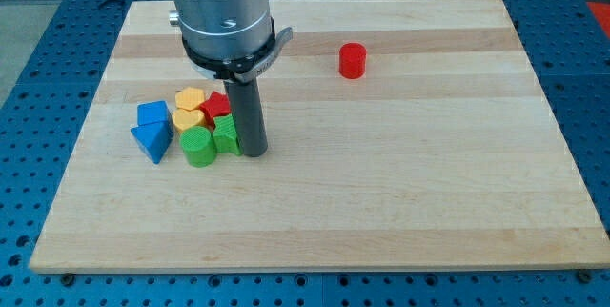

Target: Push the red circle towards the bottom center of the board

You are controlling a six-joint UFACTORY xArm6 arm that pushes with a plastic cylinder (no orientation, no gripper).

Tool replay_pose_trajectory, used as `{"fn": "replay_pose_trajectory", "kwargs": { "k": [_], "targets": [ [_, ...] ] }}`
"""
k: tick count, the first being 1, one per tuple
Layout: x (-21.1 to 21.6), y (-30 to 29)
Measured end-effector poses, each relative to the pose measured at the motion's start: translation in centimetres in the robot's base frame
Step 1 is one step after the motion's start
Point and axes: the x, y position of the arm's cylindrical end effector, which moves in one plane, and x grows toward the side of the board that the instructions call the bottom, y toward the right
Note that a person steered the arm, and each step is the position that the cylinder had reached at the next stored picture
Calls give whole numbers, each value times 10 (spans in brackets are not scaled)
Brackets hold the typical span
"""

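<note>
Up toward the view's top right of the bench [381, 202] sits the red circle [353, 61] — well apart from my tip [253, 153], a bare rod holding nothing. That tip touches the green star [212, 141]; the rod partly hides the red block [216, 106] behind — shape unclear.

A pale wooden board [381, 183] with lengthwise grain bands fills most of the view, its edges slanting inward toward the view's top. Around it on all sides lies a blue table [581, 78] perforated with a regular grid of small holes. The light is even and soft, with faint shadows.
</note>
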Motion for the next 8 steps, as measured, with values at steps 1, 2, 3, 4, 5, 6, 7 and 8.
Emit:
{"fn": "replay_pose_trajectory", "kwargs": {
  "k": [1, 2, 3, 4, 5, 6, 7, 8],
  "targets": [
    [-2, 58],
    [-28, 141],
    [-72, 227],
    [-128, 250],
    [-166, 231],
    [-164, 165],
    [-123, 119],
    [-85, 79]
  ]
}}
